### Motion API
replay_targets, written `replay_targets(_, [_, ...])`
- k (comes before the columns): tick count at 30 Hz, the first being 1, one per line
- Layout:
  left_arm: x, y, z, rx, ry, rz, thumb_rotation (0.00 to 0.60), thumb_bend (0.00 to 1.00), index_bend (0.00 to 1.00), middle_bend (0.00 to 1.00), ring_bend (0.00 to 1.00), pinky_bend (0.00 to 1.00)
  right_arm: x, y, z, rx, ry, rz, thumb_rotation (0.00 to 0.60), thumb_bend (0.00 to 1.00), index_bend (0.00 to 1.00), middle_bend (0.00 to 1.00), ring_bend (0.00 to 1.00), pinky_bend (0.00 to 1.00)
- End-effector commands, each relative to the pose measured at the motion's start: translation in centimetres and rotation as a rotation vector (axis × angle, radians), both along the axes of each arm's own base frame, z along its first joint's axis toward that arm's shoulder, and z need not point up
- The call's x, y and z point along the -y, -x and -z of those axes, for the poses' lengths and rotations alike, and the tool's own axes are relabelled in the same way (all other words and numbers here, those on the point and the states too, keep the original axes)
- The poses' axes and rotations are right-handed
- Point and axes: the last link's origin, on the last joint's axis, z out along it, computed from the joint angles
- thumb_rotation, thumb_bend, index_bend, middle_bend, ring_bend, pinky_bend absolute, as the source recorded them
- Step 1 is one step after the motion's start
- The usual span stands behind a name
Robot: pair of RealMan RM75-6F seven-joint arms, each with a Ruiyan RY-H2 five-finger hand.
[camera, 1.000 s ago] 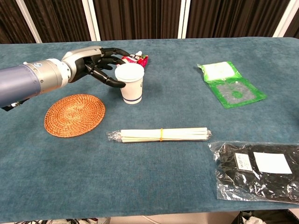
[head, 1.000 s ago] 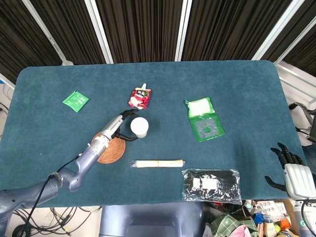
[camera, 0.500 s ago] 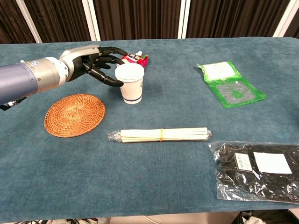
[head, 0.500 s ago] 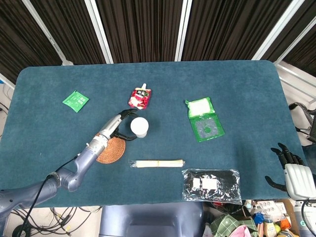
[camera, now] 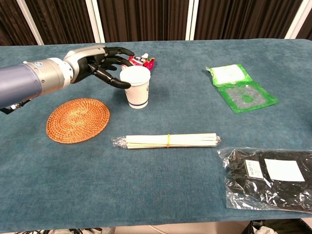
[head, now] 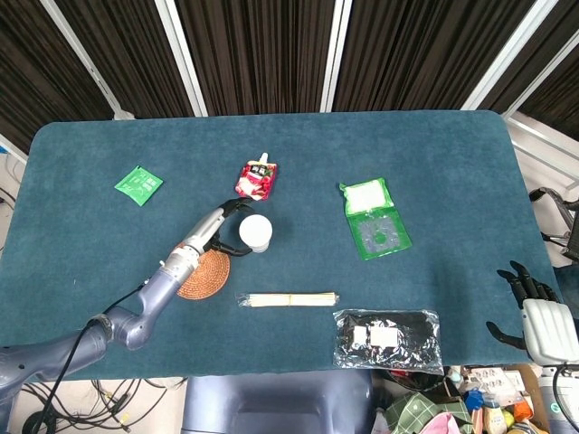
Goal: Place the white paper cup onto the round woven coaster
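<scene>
The white paper cup [camera: 136, 87] with a blue band stands upright on the teal table, also seen from above as the cup [head: 255, 232]. My left hand [camera: 100, 65] hovers just left of and behind its rim with fingers spread, holding nothing; in the head view the left hand [head: 220, 230] sits against the cup's left side. The round woven coaster [camera: 78, 120] lies flat left of and nearer than the cup, partly under my forearm as the coaster [head: 206, 276]. My right hand [head: 529, 312] hovers over the table's near right corner, fingers apart.
A bundle of wooden sticks [camera: 168, 140] in plastic lies in front of the cup. A red snack pouch [head: 256, 178] sits behind it. A green packet [head: 374, 217] lies to the right, a black bag [camera: 268, 178] at the near right, a small green sachet [head: 138, 184] far left.
My left hand has risen slightly and stayed at the cup's side. The cup, coaster and right hand have not moved.
</scene>
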Motion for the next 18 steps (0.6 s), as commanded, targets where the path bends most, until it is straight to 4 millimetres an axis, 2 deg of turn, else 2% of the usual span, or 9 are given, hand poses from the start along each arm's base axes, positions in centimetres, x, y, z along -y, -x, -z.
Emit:
replay_targets(1, [0.1, 0.0, 0.3, -0.001, 0.006, 0.001, 0.6, 0.18, 0.15, 0.21, 0.0, 0.0, 0.0, 0.0, -0.1, -0.001, 0.004, -0.001, 0.6, 0.1, 0.18, 0.05, 0.19, 0.19])
replay_targets(6, [0.0, -0.1, 0.7, -0.008, 0.007, 0.0, 0.6, 0.18, 0.15, 0.23, 0.0, 0.0, 0.0, 0.0, -0.1, 0.002, 0.007, 0.001, 0.6, 0.1, 0.18, 0.05, 0.19, 0.19])
replay_targets(13, [-0.2, -0.2, 1.2, -0.012, -0.002, 0.005, 0.6, 0.31, 0.16, 0.26, 0.0, 0.0, 0.0, 0.0, -0.1, 0.004, 0.007, 0.003, 0.6, 0.1, 0.18, 0.05, 0.19, 0.19])
replay_targets(18, [-0.4, -0.1, 1.5, -0.02, -0.007, 0.003, 0.6, 0.34, 0.19, 0.29, 0.0, 0.0, 0.0, 0.0, -0.1, 0.005, 0.006, 0.003, 0.6, 0.1, 0.18, 0.05, 0.19, 0.19])
